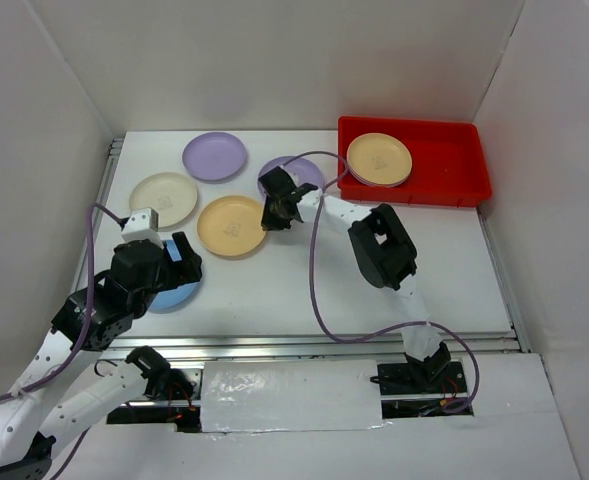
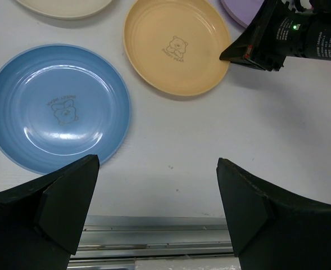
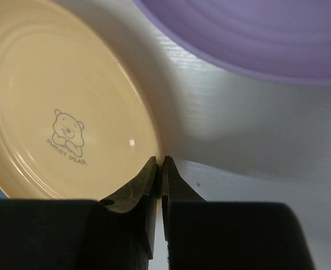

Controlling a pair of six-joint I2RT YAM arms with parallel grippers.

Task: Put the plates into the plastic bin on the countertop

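Pinching claw (right): right gripper [image 3: 161, 164] has its jaws together to a thin slit, clamped on the rim of the loose yellow-orange plate [image 3: 58, 101]. One finger lies over the plate's inside, the other over the countertop [image 1: 464, 260].
Grip spot: the plate's 3 o'clock edge in the top view.
Left claw: left gripper [image 2: 157, 208] has its jaws wide apart with nothing between them, above bare countertop, with the blue plate [image 2: 58, 107] at its 10 o'clock.
Writing: "SWEET BEAR" under a small bear drawing at the centre of the loose yellow-orange plate. The blue plate carries a like bear, its lettering too small to read.
Plastic bin [image 1: 449, 160]: red, at 1 o'clock on the countertop, holding the binned yellow-orange plate [image 1: 379, 158] at its 9 o'clock end.
Plates outside the bin: far purple plate [image 1: 214, 156] at 11 o'clock, cream plate [image 1: 164, 199] at 10 o'clock, centre purple plate [image 1: 302, 168] at 12 o'clock, partly behind the right gripper.
Top view only: the bin and its plate. The blue plate is mostly hidden there under the left arm.
Right wrist only: the readable lettering and the closed slit.
Left wrist only: the whole blue plate and green lights [image 2: 294, 26] on the right wrist.
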